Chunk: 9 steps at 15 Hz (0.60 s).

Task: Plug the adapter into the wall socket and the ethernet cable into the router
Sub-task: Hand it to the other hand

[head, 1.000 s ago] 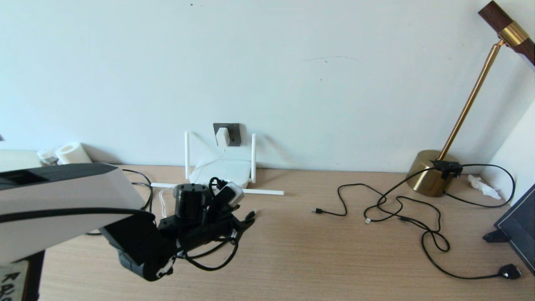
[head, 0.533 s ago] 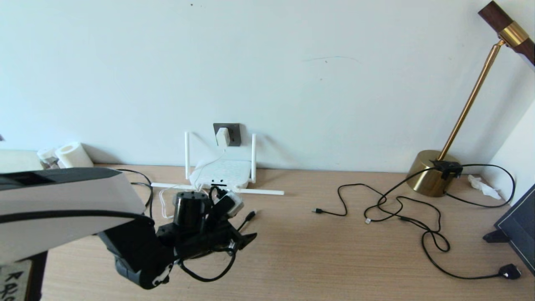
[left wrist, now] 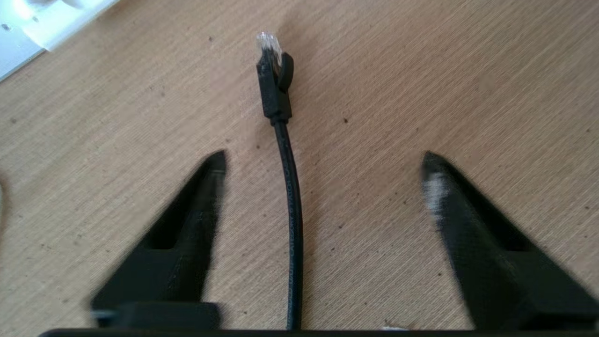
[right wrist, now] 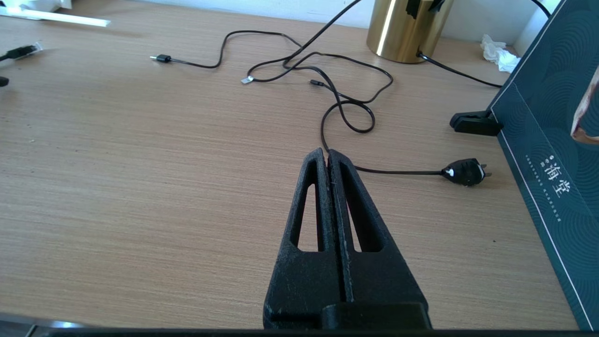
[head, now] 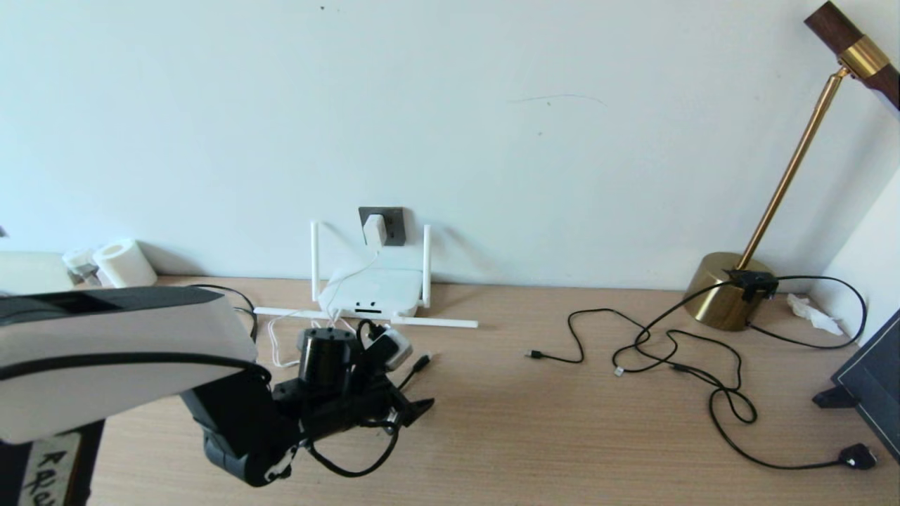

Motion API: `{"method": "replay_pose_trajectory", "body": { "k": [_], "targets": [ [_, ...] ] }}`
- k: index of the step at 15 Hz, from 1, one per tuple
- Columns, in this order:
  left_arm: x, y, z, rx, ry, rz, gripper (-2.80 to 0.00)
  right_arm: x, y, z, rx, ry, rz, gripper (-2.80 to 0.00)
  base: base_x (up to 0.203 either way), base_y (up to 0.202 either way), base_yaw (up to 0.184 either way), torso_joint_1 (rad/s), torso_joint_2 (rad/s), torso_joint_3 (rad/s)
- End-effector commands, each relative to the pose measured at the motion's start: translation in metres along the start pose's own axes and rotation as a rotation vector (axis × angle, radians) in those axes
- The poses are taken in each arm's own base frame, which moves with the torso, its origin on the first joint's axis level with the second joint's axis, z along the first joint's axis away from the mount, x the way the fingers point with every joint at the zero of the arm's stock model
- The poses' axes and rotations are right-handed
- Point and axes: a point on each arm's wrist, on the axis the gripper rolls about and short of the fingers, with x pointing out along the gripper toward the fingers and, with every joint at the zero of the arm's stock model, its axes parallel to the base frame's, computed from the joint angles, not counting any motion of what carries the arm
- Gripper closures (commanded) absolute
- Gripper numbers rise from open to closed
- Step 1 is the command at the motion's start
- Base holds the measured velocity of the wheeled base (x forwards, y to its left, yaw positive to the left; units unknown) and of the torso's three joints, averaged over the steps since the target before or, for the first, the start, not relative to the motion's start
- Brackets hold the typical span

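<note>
The white adapter (head: 374, 230) sits in the dark grey wall socket (head: 392, 223), its thin cord hanging to the white router (head: 373, 289) below. The black ethernet cable (left wrist: 286, 168) lies on the wooden table, its clear plug tip (left wrist: 268, 43) pointing toward the router's edge (left wrist: 23, 32). My left gripper (left wrist: 324, 159) hovers low over it, open wide, the cable running between the fingers without touching them. In the head view that gripper (head: 415, 402) is in front of the router, just short of the plug (head: 420, 362). My right gripper (right wrist: 326, 154) is shut on nothing above the table.
Thin black cables (head: 661, 351) snake over the table's right half, ending in a black mains plug (head: 858, 457). A brass lamp base (head: 724, 292) stands at the back right, a dark box (head: 872, 379) at the right edge. A paper roll (head: 123, 258) sits back left.
My left gripper has opened wider and drawn back from the router, uncovering its front edge. The ethernet plug lies where it was.
</note>
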Motion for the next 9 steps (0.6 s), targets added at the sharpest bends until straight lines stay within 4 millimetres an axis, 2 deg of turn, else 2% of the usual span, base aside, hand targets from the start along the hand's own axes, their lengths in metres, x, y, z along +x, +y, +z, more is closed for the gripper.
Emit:
{"method": "replay_pose_trajectory", "body": {
  "k": [1,9],
  "targets": [
    [0.0027,-0.0006,-0.0029,0.001,0.003,-0.002,0.0,0.0001,0.0,0.0001,-0.001,0.002,0.001,0.0,0.0,0.0,0.0,0.0,0.0,0.0],
    [0.0057,-0.0025,-0.0072,0.0,0.01,-0.01,0.0,0.0001,0.0,0.0001,-0.001,0.002,0.001,0.0,0.0,0.0,0.0,0.0,0.0,0.0]
  ]
}}
